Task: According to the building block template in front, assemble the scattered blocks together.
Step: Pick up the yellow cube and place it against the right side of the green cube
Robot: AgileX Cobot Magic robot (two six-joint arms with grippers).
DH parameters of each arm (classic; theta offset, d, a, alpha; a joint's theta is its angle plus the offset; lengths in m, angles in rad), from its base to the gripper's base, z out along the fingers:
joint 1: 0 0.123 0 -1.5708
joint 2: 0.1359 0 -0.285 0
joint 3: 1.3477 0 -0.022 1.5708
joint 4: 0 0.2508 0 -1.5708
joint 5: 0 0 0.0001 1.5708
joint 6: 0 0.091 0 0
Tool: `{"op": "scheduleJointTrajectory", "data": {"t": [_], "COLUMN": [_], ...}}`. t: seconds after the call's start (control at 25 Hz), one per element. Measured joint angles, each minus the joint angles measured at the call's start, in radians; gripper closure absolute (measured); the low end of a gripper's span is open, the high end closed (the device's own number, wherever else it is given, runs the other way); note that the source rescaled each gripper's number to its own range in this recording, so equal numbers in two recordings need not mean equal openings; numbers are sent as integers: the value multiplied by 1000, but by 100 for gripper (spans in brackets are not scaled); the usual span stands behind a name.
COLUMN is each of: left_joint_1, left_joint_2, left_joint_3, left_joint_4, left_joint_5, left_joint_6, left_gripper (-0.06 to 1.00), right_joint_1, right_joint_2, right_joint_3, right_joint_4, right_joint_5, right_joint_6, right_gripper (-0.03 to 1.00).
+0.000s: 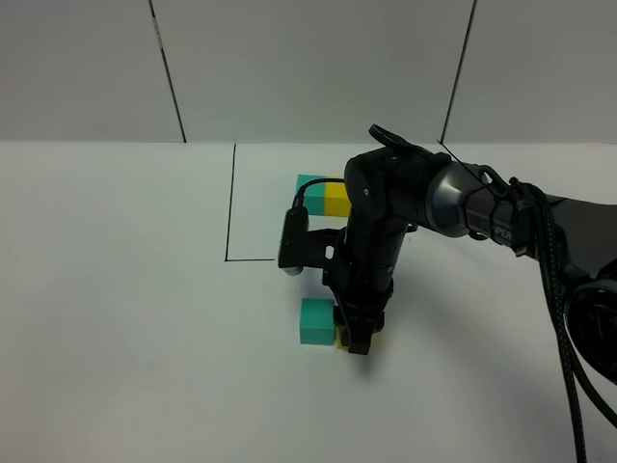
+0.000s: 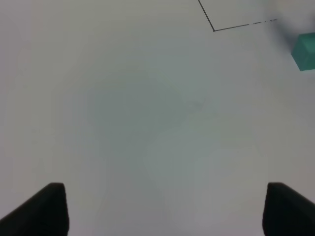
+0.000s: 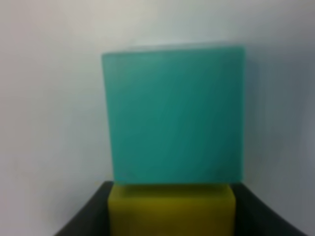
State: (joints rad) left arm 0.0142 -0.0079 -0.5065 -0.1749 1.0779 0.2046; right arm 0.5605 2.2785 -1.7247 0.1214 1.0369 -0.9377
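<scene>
A loose teal block (image 1: 315, 321) lies on the white table, and a yellow block (image 1: 340, 339) touches its right side. My right gripper (image 1: 355, 338) points down and is shut on the yellow block. In the right wrist view the yellow block (image 3: 171, 211) sits between the dark fingers (image 3: 91, 219), pressed against the teal block (image 3: 172, 115). The template, a teal block (image 1: 310, 190) joined to a yellow block (image 1: 337, 200), stands at the back. My left gripper (image 2: 162, 211) is open and empty over bare table, and the teal block (image 2: 305, 51) shows at the edge of its view.
A thin black line (image 1: 231, 203) marks a square on the table around the template; its corner shows in the left wrist view (image 2: 214, 30). The right arm's black cables (image 1: 564, 318) hang at the right side. The left arm is outside the exterior view.
</scene>
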Motion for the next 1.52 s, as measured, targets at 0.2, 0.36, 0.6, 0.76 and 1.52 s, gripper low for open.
{"op": "scheduleJointTrajectory", "data": {"t": [0.2, 0.36, 0.6, 0.76, 1.52], "left_joint_1": [0, 0, 0, 0, 0], "left_joint_2": [0, 0, 0, 0, 0], "left_joint_3": [0, 0, 0, 0, 0], "left_joint_4": [0, 0, 0, 0, 0], "left_joint_5": [0, 0, 0, 0, 0], "left_joint_6": [0, 0, 0, 0, -1], "left_gripper": [19, 19, 19, 19, 19], "right_joint_1": [0, 0, 0, 0, 1], "right_joint_2": [2, 2, 2, 2, 2], "right_joint_3": [0, 0, 0, 0, 0], "right_joint_4": [9, 9, 9, 6, -27], "right_joint_5": [-4, -4, -4, -4, -23], "right_joint_6": [0, 0, 0, -1, -11], "right_gripper": [96, 96, 96, 96, -3]}}
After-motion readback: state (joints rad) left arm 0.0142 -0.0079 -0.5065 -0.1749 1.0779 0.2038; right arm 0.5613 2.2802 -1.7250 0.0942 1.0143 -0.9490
